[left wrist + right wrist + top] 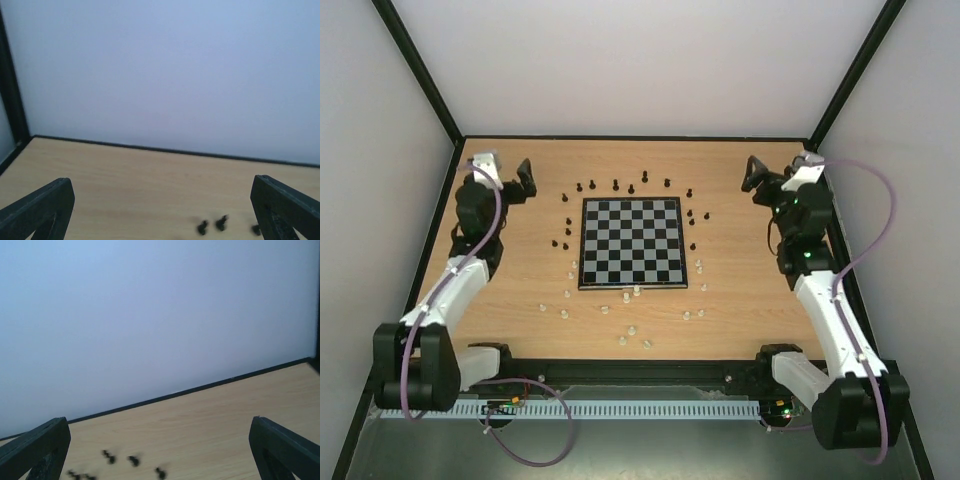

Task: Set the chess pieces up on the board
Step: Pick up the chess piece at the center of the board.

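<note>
The board (630, 243) lies in the middle of the wooden table, with nothing standing on its squares. Black chess pieces (630, 188) are scattered round its far edge and both sides. White chess pieces (632, 329) are strewn along its near edge and toward me. My left gripper (525, 180) hovers open at the far left, apart from every piece. My right gripper (755, 172) hovers open at the far right. In the left wrist view the gripper (162, 200) is empty, with black pieces (221, 223) low in the frame. In the right wrist view the gripper (159, 440) is also empty, above black pieces (134, 460).
Pale walls with black corner posts enclose the table on three sides. A black rail (650, 372) runs along the near edge between the arm bases. Two white pieces (636, 291) stand right against the board's near frame.
</note>
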Robot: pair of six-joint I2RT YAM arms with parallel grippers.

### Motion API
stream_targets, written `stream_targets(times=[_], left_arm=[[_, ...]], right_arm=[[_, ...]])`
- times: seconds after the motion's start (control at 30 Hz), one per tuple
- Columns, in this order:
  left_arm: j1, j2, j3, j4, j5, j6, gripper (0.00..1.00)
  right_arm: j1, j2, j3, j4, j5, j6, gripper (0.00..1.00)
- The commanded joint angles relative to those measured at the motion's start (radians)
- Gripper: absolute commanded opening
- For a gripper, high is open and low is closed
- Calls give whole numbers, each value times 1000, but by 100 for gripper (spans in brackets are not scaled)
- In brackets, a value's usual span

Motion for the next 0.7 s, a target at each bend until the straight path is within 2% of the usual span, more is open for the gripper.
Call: stream_targets(times=[0.0, 0.07, 0.13, 0.3, 0.43, 0.53, 0.6, 0.67], left_arm=[[-33, -93, 151, -351, 102, -151, 99], [-52, -129, 237, -472, 99, -180, 99], [-62, -177, 310, -578, 107, -216, 99], [-65, -325, 364, -764, 180, -274, 100], [-65, -439, 260, -774, 393, -287, 100], [-64, -488, 151, -757, 461, -402, 99], [-64, -516, 67, -680, 583, -435, 100], [-64, -542, -12, -601, 641, -461, 99]], right_arm=[[-3, -30, 196, -481, -167, 142, 99], [-3, -32, 240, -588, -179, 223, 99], [-5, -46, 241, -706, -95, 339, 99], [-3, -72, 190, -706, -370, 321, 99], [33, -86, 182, -794, -402, 267, 99], [90, -123, 152, -847, -377, 246, 99], [140, -151, 120, -868, -353, 238, 99], [179, -178, 66, -855, -347, 241, 99]])
